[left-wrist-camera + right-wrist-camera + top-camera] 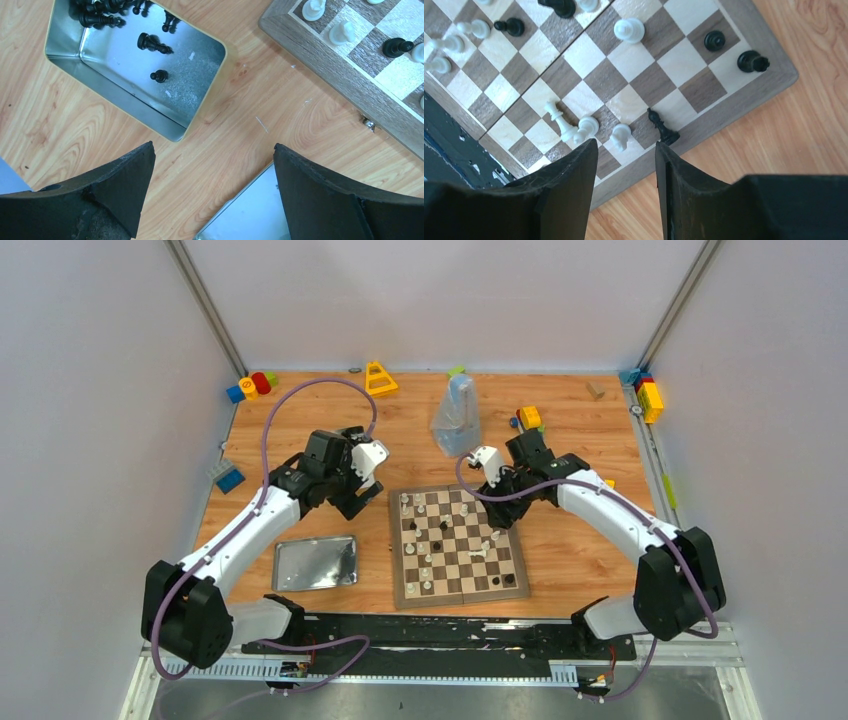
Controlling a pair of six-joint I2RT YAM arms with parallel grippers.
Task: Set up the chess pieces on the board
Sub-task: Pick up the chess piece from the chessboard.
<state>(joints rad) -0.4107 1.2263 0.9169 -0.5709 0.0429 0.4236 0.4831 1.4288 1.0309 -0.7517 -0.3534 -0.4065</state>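
Note:
The board [455, 597] lies at the table's middle with black and cream-white chess pieces scattered over it. In the right wrist view, one white piece [586, 128] and a black piece [663, 128] lie tipped over near the board's edge [744, 95]. My right gripper [625, 146] hovers just above them, closing, nothing between its fingers. My left gripper [213, 146] is wide open over bare wood left of the board [325, 75]. Ahead of it stands a silver tin [115, 90] holding several black pieces [155, 44].
A flat silver lid [315, 562] lies left of the board. A clear bottle [457, 415] stands behind the board. Toy blocks sit along the back: yellow [380, 378], a cluster at the left corner [252, 385], more at the right [648, 398], blue [228, 478].

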